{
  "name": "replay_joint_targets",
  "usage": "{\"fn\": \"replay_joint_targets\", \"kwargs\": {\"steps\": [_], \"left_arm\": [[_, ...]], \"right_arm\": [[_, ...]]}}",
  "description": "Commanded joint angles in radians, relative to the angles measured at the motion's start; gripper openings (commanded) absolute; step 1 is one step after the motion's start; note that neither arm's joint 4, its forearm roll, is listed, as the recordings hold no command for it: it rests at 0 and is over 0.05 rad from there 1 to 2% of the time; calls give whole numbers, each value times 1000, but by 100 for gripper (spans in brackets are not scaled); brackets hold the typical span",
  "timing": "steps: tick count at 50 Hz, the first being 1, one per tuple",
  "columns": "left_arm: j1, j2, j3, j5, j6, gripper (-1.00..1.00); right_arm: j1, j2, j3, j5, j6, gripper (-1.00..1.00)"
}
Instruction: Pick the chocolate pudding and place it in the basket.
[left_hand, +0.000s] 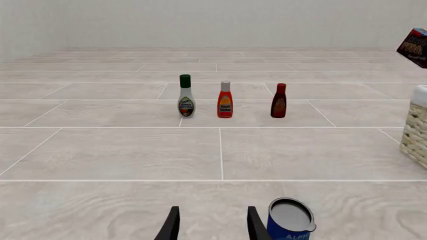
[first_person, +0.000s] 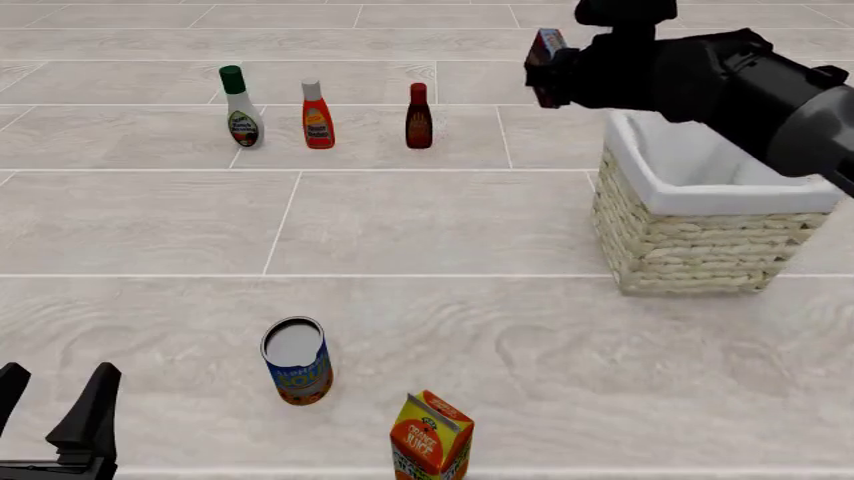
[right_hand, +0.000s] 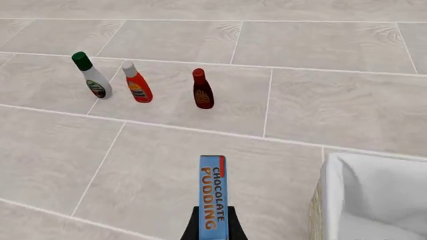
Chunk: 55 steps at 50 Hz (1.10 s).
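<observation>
Nearest my right wrist camera, at the bottom centre of its frame, my right gripper (right_hand: 212, 227) is clamped on the chocolate pudding (right_hand: 213, 197), which stands up out of the fingers as a thin blue strip with its lettering running along it. From the front, that box (first_person: 546, 66) hangs in the upper right of the frame, held in the air and tilted, just left of the basket (first_person: 694, 245) and above the level of its rim. It is not over the white lining yet, as far as I can judge; the wrist view shows the basket's corner (right_hand: 320, 200) off to the lower right, beside the box and not under it.

Its long axis runs across my fingers, and I grip it around the middle, so both ends stick out free. My main risk, I think, is letting go too early: the box would drop outside the near-left wall or clip the rim and topple onto the table. A grip around the middle could also let it pivot if I swing sideways fast.

My left gripper (first_person: 54, 410) sits open and idle at the lower left of the front view, its 2 fingers apart, near the can (first_person: 295, 360).
</observation>
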Motion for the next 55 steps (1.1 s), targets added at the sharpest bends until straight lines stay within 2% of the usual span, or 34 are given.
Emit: {"fn": "replay_joint_targets", "kwargs": {"steps": [1,27,42,55], "left_arm": [[0,0,0,0,0,100],[0,0,0,0,0,100],[0,0,0,0,0,100],[0,0,0,0,0,100]], "right_arm": [[-52,-1,-37,18,17,-100],[-154,-15,-66,44,72,-100],[-201,-14,-63,42,67,-100],[-276,7,-89,56,52,-100]]}}
